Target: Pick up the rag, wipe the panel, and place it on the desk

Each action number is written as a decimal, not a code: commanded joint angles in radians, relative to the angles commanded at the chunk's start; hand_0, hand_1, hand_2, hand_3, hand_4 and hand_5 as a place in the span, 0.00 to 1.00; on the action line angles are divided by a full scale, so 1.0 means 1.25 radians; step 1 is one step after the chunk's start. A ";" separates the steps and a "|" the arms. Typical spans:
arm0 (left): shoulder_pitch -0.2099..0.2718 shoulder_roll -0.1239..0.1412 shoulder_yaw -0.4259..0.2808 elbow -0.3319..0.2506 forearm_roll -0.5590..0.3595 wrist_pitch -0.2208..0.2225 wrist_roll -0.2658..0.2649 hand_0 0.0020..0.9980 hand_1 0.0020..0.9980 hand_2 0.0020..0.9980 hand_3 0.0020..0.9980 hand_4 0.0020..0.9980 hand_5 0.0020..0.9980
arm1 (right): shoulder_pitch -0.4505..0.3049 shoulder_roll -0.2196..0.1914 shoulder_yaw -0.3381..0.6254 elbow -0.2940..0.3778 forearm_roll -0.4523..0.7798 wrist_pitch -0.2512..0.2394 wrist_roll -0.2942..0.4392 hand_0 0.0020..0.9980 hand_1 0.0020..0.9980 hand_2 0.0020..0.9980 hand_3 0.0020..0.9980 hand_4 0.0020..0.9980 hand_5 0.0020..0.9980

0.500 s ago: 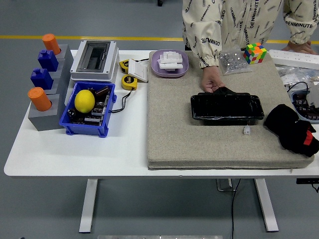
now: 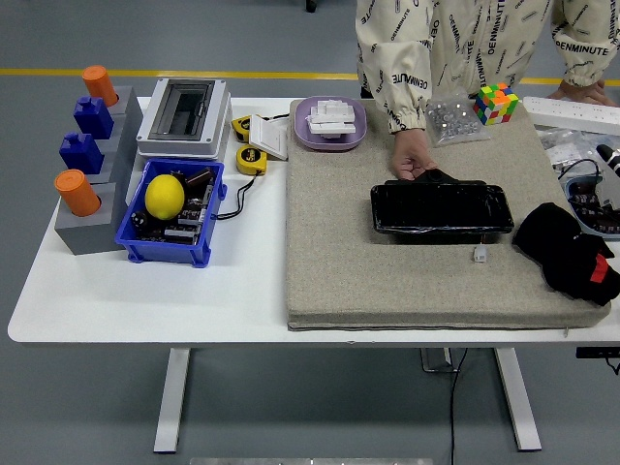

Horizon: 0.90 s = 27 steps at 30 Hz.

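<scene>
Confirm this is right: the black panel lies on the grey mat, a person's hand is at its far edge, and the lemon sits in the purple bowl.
Wrong on one point. The head view shows the lemon in the blue bin, not the purple bowl. The rest holds.

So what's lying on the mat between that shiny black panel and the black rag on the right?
In the head view, only a small white connector lies between the panel and the rag; otherwise bare mat.
</scene>
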 joint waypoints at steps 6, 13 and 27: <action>0.000 0.001 0.004 -0.001 -0.001 0.000 0.000 0.61 0.64 0.65 0.56 0.63 0.44 | -0.005 0.019 -0.010 -0.035 -0.203 -0.010 -0.026 0.89 0.83 0.89 0.87 1.00 0.76; 0.001 0.001 0.001 0.000 0.000 0.000 0.000 0.61 0.64 0.66 0.56 0.63 0.44 | -0.010 0.050 -0.009 -0.045 -0.406 -0.005 -0.034 0.90 0.84 0.90 0.87 1.00 0.74; -0.004 0.002 -0.003 0.000 0.003 0.000 0.000 0.61 0.64 0.65 0.56 0.63 0.44 | 0.008 0.073 0.008 -0.037 -0.215 0.029 -0.056 0.88 0.82 0.87 0.85 1.00 0.75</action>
